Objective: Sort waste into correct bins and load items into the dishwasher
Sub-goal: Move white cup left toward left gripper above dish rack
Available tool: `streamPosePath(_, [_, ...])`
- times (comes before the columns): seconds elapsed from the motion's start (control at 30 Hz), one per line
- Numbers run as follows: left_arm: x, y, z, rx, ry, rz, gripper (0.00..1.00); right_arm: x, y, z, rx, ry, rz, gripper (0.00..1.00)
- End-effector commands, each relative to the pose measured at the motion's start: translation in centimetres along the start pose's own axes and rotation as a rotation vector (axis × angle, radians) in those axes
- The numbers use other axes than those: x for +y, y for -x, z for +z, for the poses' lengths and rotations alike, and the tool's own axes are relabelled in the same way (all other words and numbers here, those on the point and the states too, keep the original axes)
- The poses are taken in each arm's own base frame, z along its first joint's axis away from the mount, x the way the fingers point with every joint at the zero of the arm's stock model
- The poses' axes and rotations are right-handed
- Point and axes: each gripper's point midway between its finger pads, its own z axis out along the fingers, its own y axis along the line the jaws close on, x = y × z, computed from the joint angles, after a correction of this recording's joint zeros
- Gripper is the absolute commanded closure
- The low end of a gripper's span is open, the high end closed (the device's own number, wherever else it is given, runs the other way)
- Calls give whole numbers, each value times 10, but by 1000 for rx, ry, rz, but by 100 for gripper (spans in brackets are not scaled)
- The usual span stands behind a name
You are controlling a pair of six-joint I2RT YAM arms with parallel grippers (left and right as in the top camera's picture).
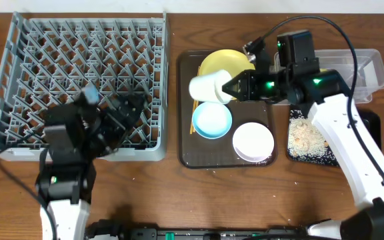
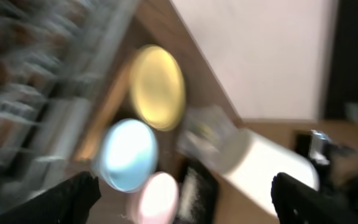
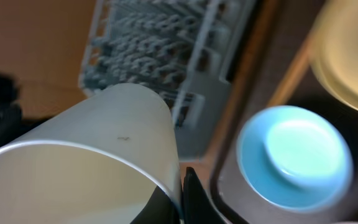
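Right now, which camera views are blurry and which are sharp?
Overhead: sharp, evenly lit. Left wrist: heavily smeared, the yellow plate and light blue bowl soft blobs. Right wrist: the cup looms close and soft; the dish rack behind is blurred.

the left arm (image 1: pixel 79 133) hangs over the near right corner of the dish rack (image 1: pixel 19 47), whose far rows stand open.

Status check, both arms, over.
Left gripper open, empty, over dish rack. Right gripper shut on cup above brown tray. Left arm crowds rack's near side.
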Motion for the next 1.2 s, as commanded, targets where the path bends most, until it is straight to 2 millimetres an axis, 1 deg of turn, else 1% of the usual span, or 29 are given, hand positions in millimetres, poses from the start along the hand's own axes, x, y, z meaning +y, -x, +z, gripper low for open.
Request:
streamPosePath(0.0, [-38, -30, -1, 240, -205, -3, 9, 27, -5, 9, 74, 234, -84, 99])
streamPosePath(0.07, [-52, -37, -2, 319, -297, 52, 9, 37, -3, 12, 87, 339, -121, 99])
streamPosePath(0.13, [-59, -42, -3, 378, -356, 96, 9, 44, 1, 14, 93, 433, -160, 99])
streamPosePath(0.33, [-50, -46, 6, 465, -368, 53, 9, 55, 7, 18, 119, 605, -208, 99])
streamPosePath(0.47, [-44, -44, 13, 478, -354, 25, 9, 61, 8, 23, 120, 616, -227, 99])
streamPosePath(0.57, [-43, -44, 14, 480, -350, 19, 9, 63, 6, 32, 127, 596, -215, 99])
streamPosePath(0.7, [-43, -44, 14, 480, -350, 18, 9, 65, -1, 48, 150, 569, -193, 99])
streamPosePath(0.83, [-43, -44, 14, 481, -350, 16, 9, 62, -8, 65, 182, 560, -166, 99])
streamPosePath(1.17, [-43, -44, 14, 481, -350, 16, 9, 74, -15, 73, 203, 576, -184, 99])
